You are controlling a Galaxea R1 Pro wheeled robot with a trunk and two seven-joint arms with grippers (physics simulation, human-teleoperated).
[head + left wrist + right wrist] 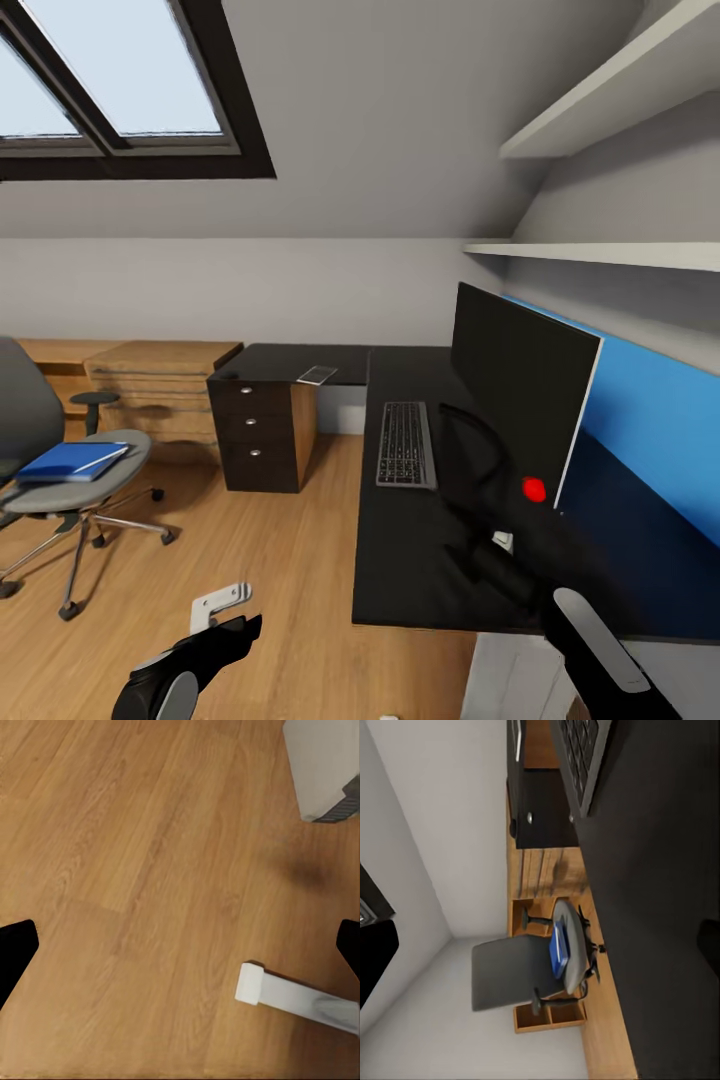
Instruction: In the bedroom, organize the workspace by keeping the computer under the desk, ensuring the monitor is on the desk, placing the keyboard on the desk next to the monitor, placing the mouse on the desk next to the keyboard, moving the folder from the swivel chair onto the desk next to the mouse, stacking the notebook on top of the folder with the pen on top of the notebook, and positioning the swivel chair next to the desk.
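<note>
The folder (72, 461) lies on the chair (85, 478) at nine o'clock, awaiting transfer to the desk (400, 560). The left gripper (180, 945) hangs over the floor, jaws wide and empty. The right gripper (547, 945), also wide and empty, hovers above the desk beside the monitor (520, 400), probably positioning things.

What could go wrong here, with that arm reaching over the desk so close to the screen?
The right arm stretches over the desk right beside the monitor, so a careless swing might knock the screen or shove the keyboard. The folder still lies on the swivel chair, which has wheels and could roll when the folder is grabbed.
</note>
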